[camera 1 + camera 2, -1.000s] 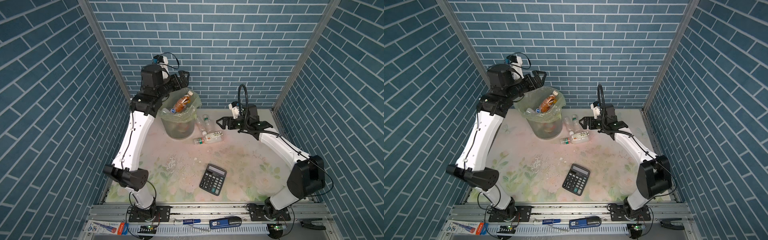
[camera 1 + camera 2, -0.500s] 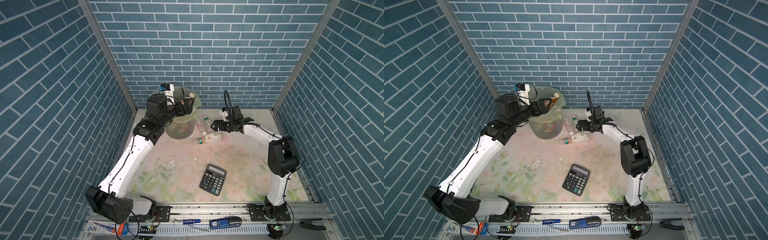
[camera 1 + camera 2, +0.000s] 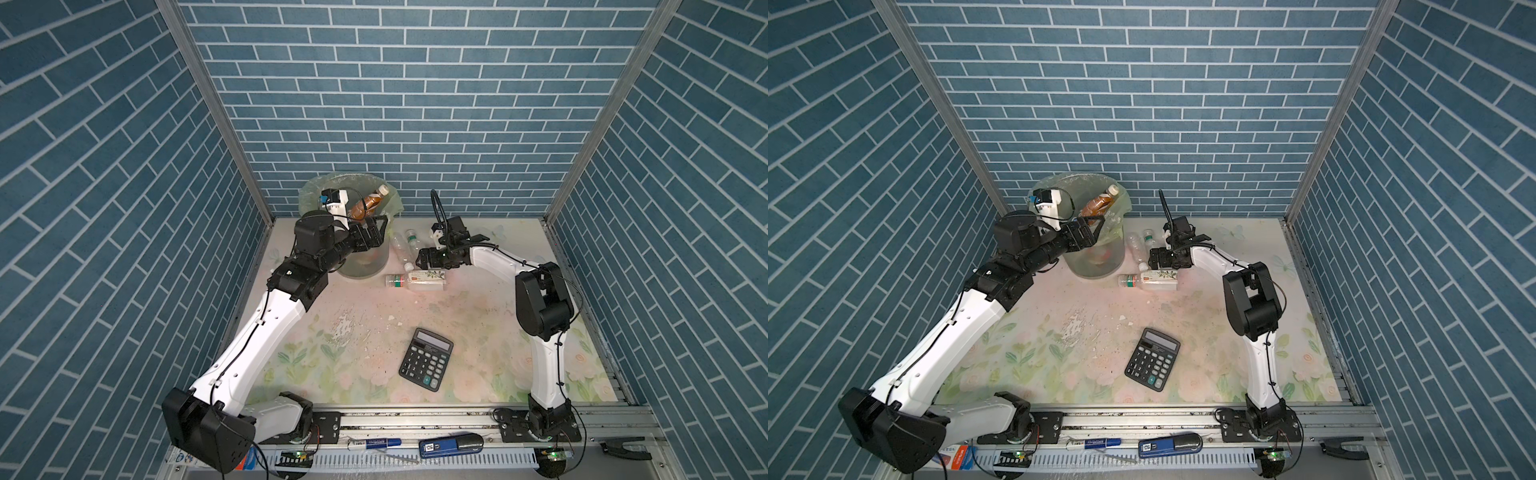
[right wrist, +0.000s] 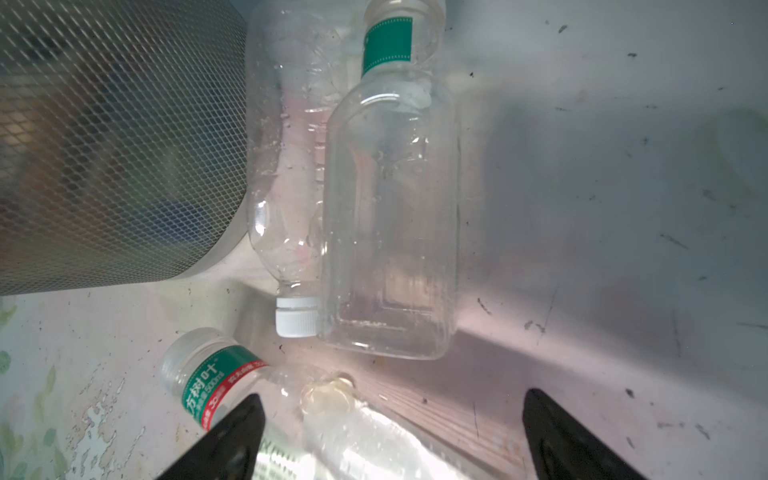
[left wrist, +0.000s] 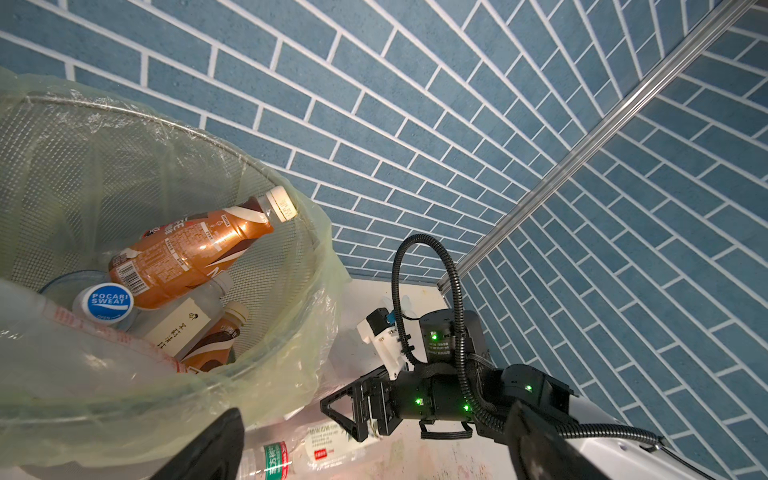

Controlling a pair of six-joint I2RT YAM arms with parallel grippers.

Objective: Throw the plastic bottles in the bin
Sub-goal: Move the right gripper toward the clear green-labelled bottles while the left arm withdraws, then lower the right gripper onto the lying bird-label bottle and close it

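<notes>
Top view: floral tabletop (image 3: 478, 316); blue brick walls (image 3: 415, 104)

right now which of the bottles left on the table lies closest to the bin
The label-free clear bottle with the white cap, lying alongside the mesh wall of the bin; the square green-banded bottle lies beyond it.

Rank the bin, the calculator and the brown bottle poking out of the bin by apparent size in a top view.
1. bin
2. calculator
3. brown bottle, lower end hidden, yet clearly smallest
</notes>
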